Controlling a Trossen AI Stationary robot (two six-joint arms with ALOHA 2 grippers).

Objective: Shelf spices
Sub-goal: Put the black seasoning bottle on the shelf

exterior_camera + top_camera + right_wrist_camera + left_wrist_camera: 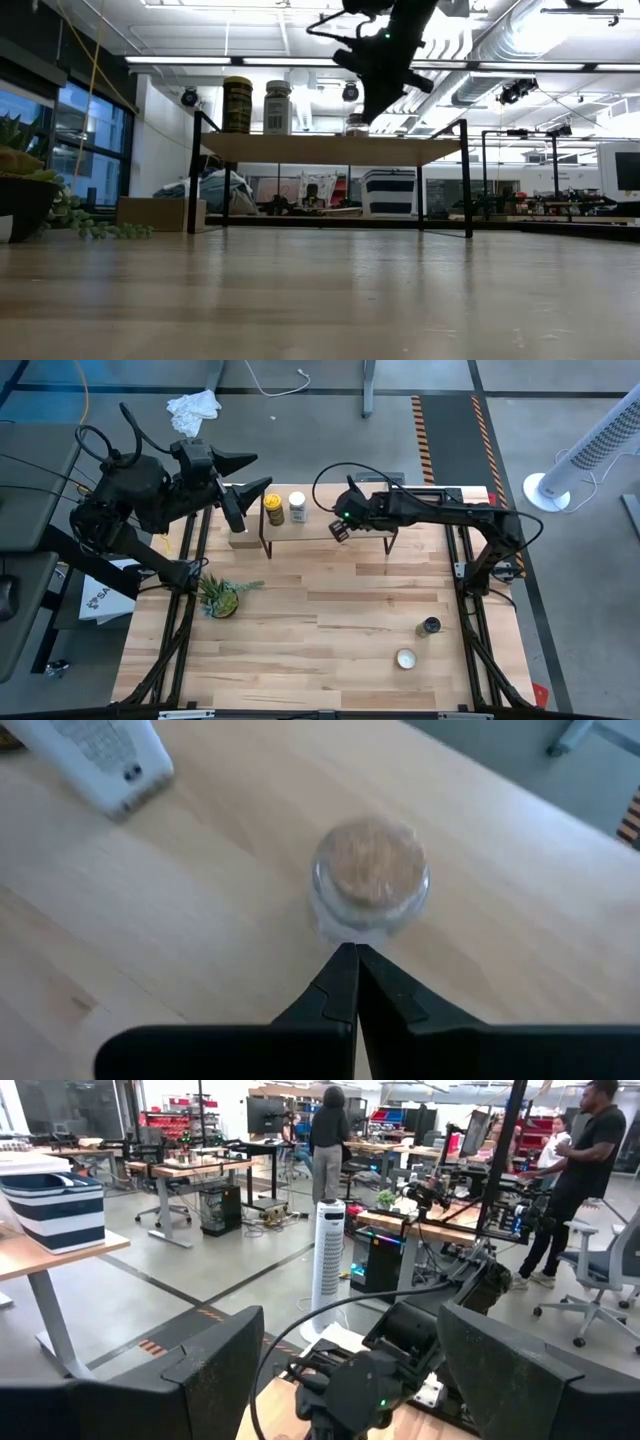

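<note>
- High view: right gripper [341, 526] sits over the shelf [420, 525], fingers together, nothing in them. The mustard-yellow jar [273, 509] and white-capped jar [297, 507] stand on the plank, off to one side of those fingers. The dark black-capped jar [431, 625] is on the table, well apart from both grippers, near the flat white tin [405, 658]. Left gripper [242, 484] is parked wide open beyond the shelf's yellow-jar end, empty.
- Low view: the yellow and white-capped jars are upright on the plank. The right arm hangs above, with a small jar [356, 125] just under its tip. Contact can't be read here.
- Left wrist view: its own fingers [195, 1385] are spread, with only the other arm and the room between them. No jars visible.
- Right wrist view: shut fingertips [351, 967] are just short of the tiny clear jar [371, 880], cork-topped, upright on the plank. Touching or a hair apart, can't tell.
- Step looks like reaching for the tiny jar. I'd move straight in on the jar with no sideways drag, since it would tip easily. Open first, straddle the body, grip below the cork.
- Hidden: the tiny jar is covered by the arm in the high view.
</note>
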